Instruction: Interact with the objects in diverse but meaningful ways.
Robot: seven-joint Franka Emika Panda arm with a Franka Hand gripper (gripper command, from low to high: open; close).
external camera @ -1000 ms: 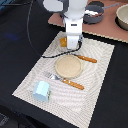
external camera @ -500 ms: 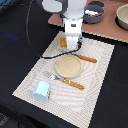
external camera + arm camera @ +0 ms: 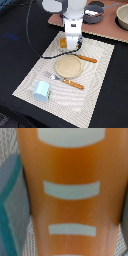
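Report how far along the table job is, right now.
Already laid on the placemat: plate, fork, knife, light-blue cup. In hand: the gripper has closed on an orange object at the mat's far edge. Left: the saucepan on the brown board looks untouched.

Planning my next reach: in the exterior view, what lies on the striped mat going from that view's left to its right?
Blue cup → fork → plate → knife.
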